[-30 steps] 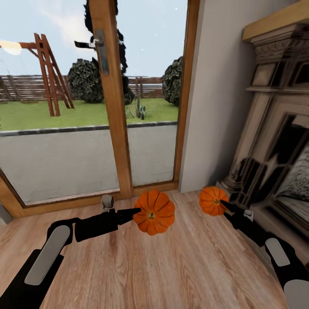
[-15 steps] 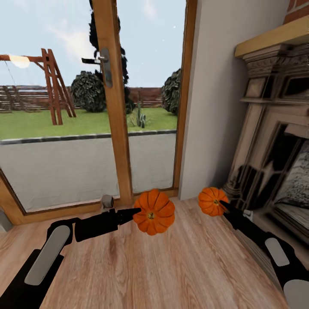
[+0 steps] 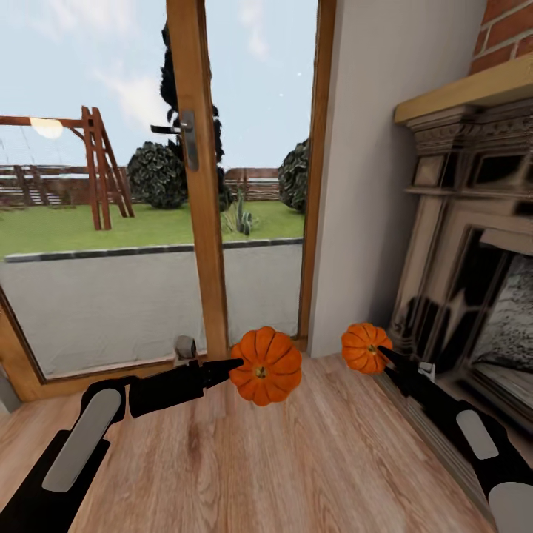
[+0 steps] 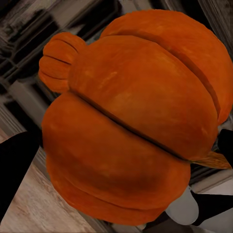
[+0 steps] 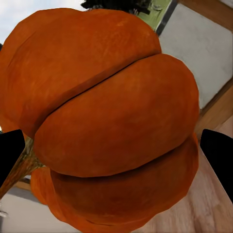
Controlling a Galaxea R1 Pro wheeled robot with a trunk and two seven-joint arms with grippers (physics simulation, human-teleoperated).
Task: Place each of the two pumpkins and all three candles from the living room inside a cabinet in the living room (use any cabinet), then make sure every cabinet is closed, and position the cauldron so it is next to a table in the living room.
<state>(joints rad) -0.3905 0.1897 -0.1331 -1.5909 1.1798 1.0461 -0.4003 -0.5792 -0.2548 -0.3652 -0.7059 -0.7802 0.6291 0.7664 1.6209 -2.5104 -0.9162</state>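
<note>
Meanwhile your view has tilted up; left gripper (image 3: 238, 363) and right gripper (image 3: 381, 354) each apparently clamp a pumpkin (image 3: 266, 366), second pumpkin (image 3: 364, 346), carried cabinet-ward.

Bright, even daylight in the head view, coming thru the glazed door (image 3: 148, 222); sky near white at the top, w/ a pale glowing spot (image 3: 47, 127) at upper left. No hard glare. Wood floor (image 3: 296, 459) evenly lit, shadows on it faint to none. Fireplace surround (image 3: 459, 244) is the dim zone, its opening near black w/ glossy smeared reflections. Straight lines lean toward the frame edges (wide-angle stretch). Render slightly soft overall. Both wrist views: pumpkin skin very close, soft and low-detail, backgrounds blurry, shading deeper on one flank of each.
</note>
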